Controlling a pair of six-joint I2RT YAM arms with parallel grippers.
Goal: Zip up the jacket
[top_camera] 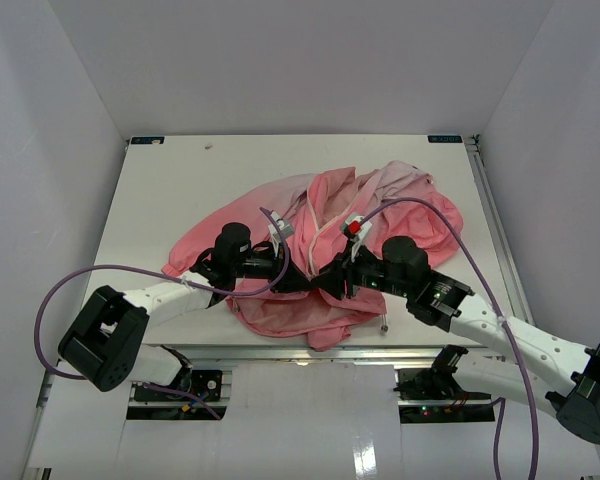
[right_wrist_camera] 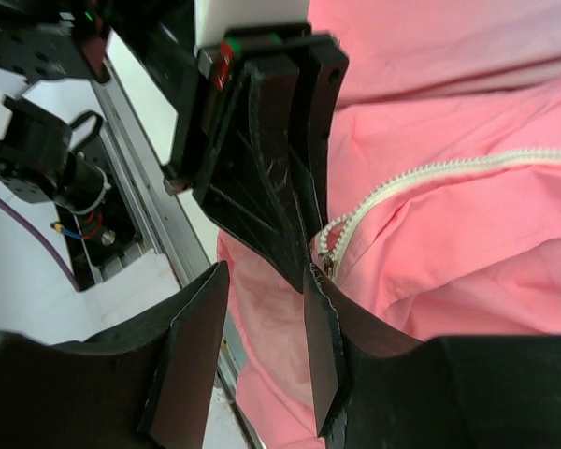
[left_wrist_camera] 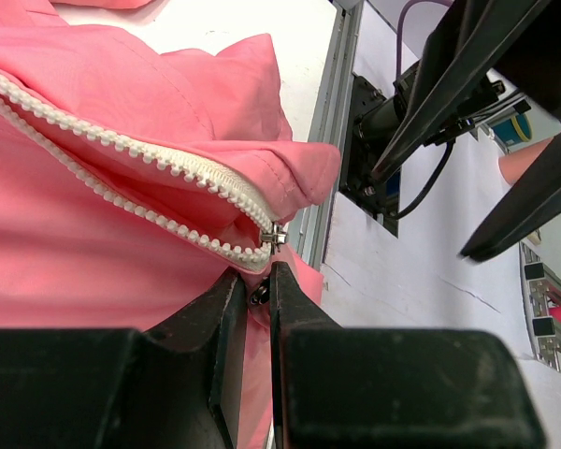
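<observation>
My left claw [left_wrist_camera: 252, 281] is clenched on the hem of the jacket [top_camera: 325, 205], just under the zipper slider [left_wrist_camera: 274, 236]. My right claw [right_wrist_camera: 262, 285] gapes beside it, gripping nothing. The jacket lies crumpled on the bench [top_camera: 180, 180]. With the slider at the bottom and the teeth apart above it, I judge nearly all the zipping is left.

right gripper [right_wrist_camera: 262, 281]: 2 black fingers spread apart, pink fabric showing in the gap
left gripper [right_wrist_camera: 304, 238]: comes in from the top, fingers pressed together, tips right at the zipper's end
jacket [right_wrist_camera: 467, 271]: salmon pink, kinda rumpled, fills the whole right side
zipper [right_wrist_camera: 421, 173]: white teeth, runs in from the right edge and curls down at the left gripper's tips
rail [right_wrist_camera: 136, 178]: grey, slants across the left side
far left: black hardware [right_wrist_camera: 47, 159] with wires, can't tell what exactly
</observation>
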